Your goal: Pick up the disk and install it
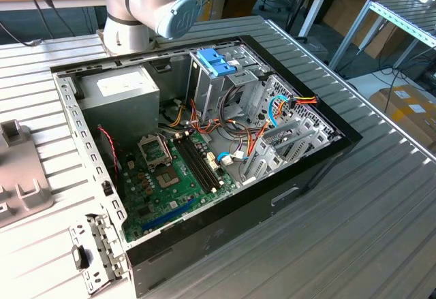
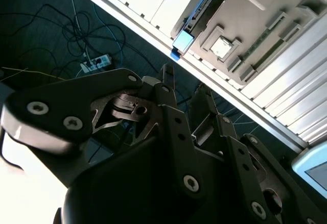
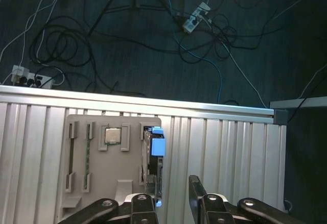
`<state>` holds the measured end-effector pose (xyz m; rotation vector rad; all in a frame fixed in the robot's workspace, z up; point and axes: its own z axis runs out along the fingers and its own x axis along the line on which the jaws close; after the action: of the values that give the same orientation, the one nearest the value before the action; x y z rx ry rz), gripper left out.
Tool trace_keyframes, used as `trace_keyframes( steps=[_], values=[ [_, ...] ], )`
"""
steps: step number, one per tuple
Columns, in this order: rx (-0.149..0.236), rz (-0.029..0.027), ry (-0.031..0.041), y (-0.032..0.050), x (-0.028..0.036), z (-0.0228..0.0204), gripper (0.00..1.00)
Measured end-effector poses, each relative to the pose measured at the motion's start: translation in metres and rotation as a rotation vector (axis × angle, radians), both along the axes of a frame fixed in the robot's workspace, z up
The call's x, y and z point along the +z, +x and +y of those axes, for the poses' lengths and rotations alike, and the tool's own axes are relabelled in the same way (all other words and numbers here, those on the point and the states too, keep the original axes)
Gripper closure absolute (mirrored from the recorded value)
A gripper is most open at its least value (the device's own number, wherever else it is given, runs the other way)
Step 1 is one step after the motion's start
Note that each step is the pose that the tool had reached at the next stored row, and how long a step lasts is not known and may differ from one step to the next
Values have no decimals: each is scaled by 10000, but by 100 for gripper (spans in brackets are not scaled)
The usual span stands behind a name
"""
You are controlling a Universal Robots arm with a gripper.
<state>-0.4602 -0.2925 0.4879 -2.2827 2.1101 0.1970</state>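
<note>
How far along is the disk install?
Done: nothing yet. In the first wrist view the disk sits in the tray, outside the case. In hand: nothing; the open claw hovers by the disk. Left: the grasp and the whole install.

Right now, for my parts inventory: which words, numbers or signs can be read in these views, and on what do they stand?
No text is readable.
White label on the grey box-shaped power supply: too small.
Print on the green motherboard: too small.
Emblem on the arm's light-blue joint cap: no legible words.
Square metal chip in the beige plastic tray: markings blurred.
Label on the brown cardboard box: too small.
</note>
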Motion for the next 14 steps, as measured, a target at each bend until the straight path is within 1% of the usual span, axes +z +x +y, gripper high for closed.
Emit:
trace_keyframes(
  steps=[10, 14],
  values=[
    [0, 1, 0, 1, 98, 0, 62],
    [0, 0, 0, 0, 155, 0, 62]
  ],
)
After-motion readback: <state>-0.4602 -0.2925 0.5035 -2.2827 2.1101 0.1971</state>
